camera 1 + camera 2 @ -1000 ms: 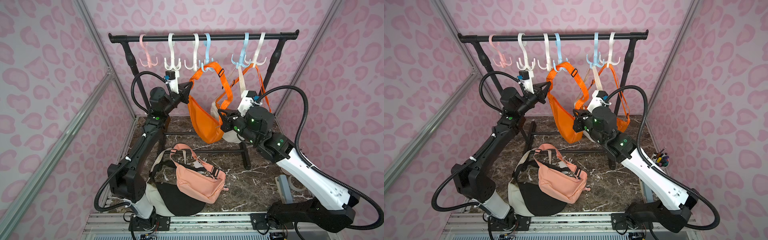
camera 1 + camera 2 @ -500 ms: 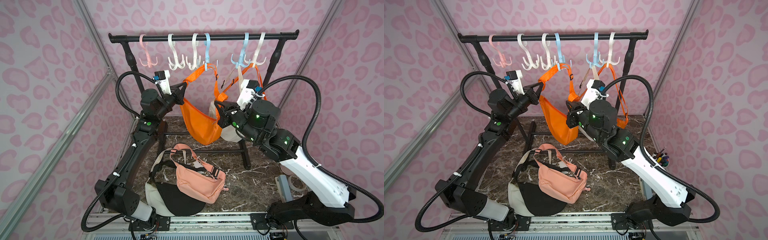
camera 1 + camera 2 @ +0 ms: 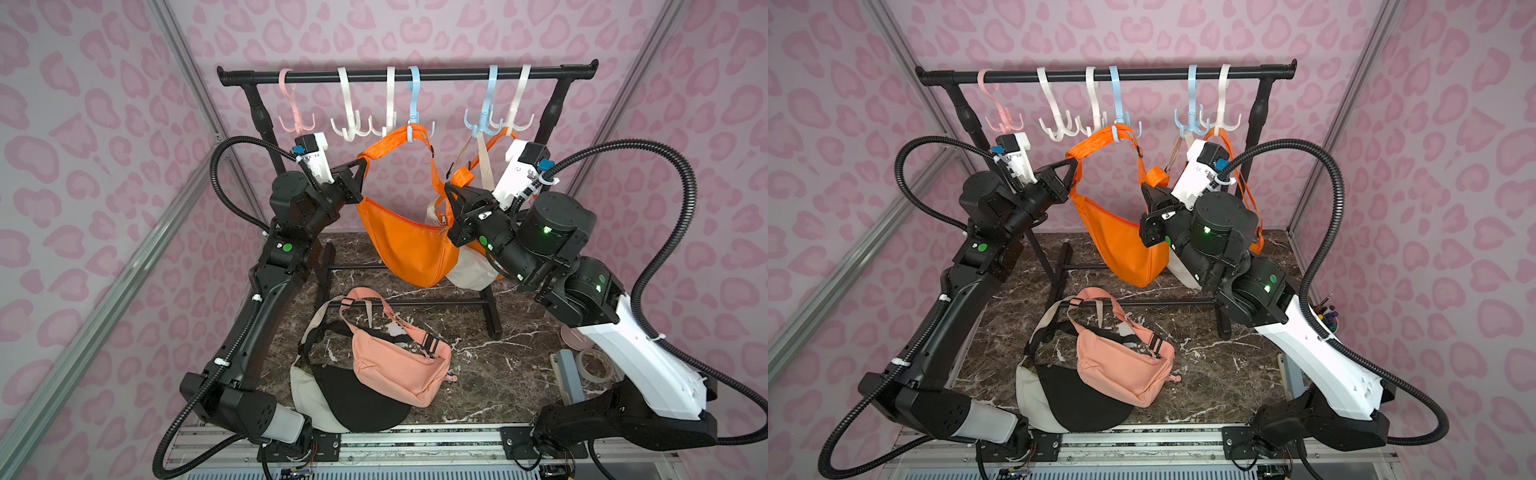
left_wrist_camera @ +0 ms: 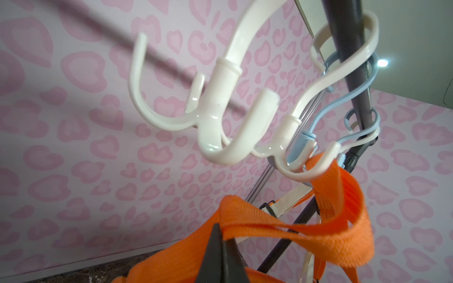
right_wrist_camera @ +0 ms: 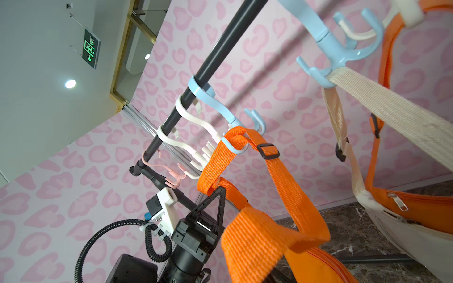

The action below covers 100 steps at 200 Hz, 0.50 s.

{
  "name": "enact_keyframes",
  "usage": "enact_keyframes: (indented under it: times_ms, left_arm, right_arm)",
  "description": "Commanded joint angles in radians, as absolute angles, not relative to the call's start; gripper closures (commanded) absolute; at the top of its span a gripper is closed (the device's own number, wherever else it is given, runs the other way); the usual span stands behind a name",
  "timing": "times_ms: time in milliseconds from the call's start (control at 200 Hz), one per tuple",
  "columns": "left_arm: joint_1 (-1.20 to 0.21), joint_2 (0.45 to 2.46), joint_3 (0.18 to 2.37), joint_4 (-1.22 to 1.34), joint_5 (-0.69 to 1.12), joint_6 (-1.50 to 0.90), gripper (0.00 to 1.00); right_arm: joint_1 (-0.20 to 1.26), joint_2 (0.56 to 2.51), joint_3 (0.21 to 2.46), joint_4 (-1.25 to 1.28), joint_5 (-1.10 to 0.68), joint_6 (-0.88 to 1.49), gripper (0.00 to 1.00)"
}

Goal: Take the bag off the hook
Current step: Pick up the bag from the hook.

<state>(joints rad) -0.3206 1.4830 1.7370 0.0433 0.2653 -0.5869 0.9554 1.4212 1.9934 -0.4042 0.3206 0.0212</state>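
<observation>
Left hand [image 3: 361,167] pinches strap [image 3: 383,145] of orange bag [image 3: 399,237]; exit sign [image 5: 91,47] lettering unreadable.

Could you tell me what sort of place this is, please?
Probably a robot test booth dressed as a shop: pink patterned wall panels, a clothes rack, and an exit sign overhead beyond the panels.

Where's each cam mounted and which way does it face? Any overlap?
Both top views: high in front, looking down at the rack; left arm, left gripper, right arm, right gripper show.
Left wrist: on left arm, facing up at white hooks; own gripper pinches the orange strap.
Right wrist: on right arm, facing up along the rack; shows left gripper, not its own.
Shared: all show the orange strap on the blue hook.
</observation>
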Motion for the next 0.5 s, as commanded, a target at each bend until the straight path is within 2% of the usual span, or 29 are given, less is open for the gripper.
enact_keyframes:
  times_ms: [0, 145, 350, 495]
  left_arm:
    - [-0.323, 1.49, 1.787, 0.021, 0.27, -0.612, 0.97]
    - [-0.328, 1.5, 1.838, 0.009, 0.272, -0.63, 0.96]
    - [-0.342, 1.559, 1.969, -0.034, 0.279, -0.643, 0.97]
    - [-0.354, 1.611, 2.085, -0.087, 0.274, -0.636, 0.97]
  right_arm:
    - [0.957, 1.432, 2.017, -0.335, 0.337, -0.019, 1.0]
    - [0.958, 1.43, 2.003, -0.265, 0.345, -0.051, 1.0]
    - [0.957, 1.364, 1.824, 0.005, 0.38, -0.112, 1.0]
    - [0.954, 1.358, 1.793, 0.101, 0.406, -0.143, 1.0]
